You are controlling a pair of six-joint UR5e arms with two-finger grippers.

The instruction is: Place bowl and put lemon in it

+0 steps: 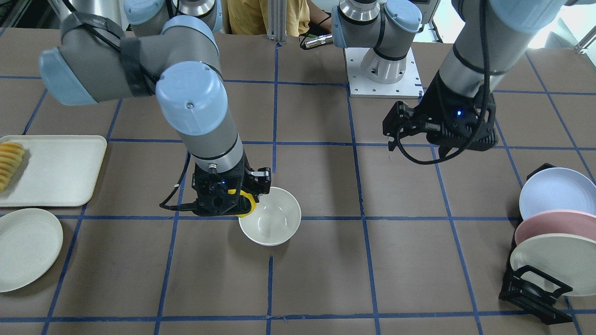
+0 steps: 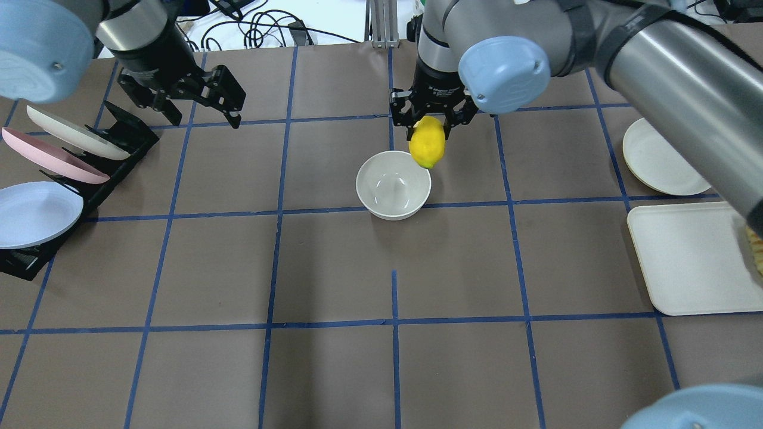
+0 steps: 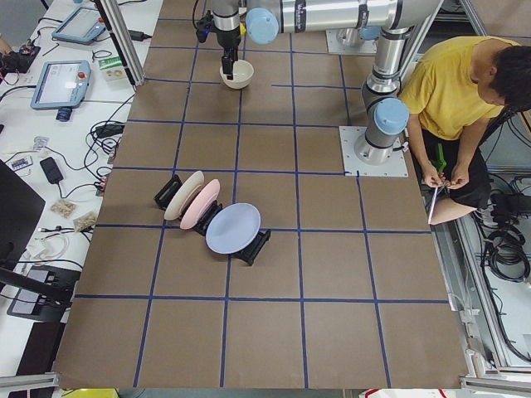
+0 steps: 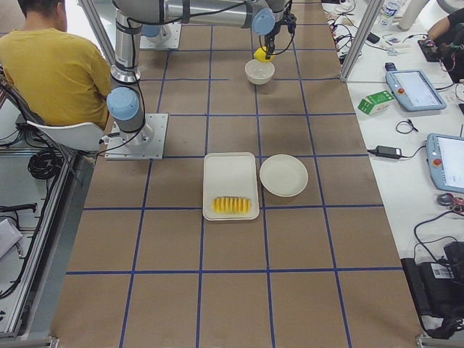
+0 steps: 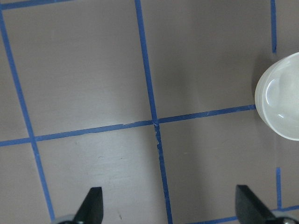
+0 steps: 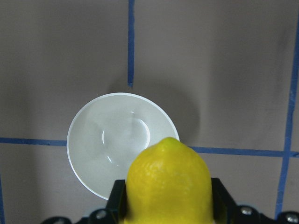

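The off-white bowl (image 2: 393,185) stands upright and empty near the table's middle; it also shows in the front view (image 1: 270,215), the right wrist view (image 6: 122,141) and at the left wrist view's right edge (image 5: 280,102). My right gripper (image 2: 430,128) is shut on the yellow lemon (image 2: 427,143) and holds it in the air above the bowl's rim on the tray's side. The lemon fills the right wrist view's lower middle (image 6: 169,182). My left gripper (image 2: 205,107) is open and empty, in the air near the plate rack.
A black rack (image 2: 113,161) with white, pink and blue plates stands at the overhead view's left. A cream tray (image 2: 691,256) with a bread roll and a flat cream plate (image 2: 658,158) lie at its right. A person sits behind the robot.
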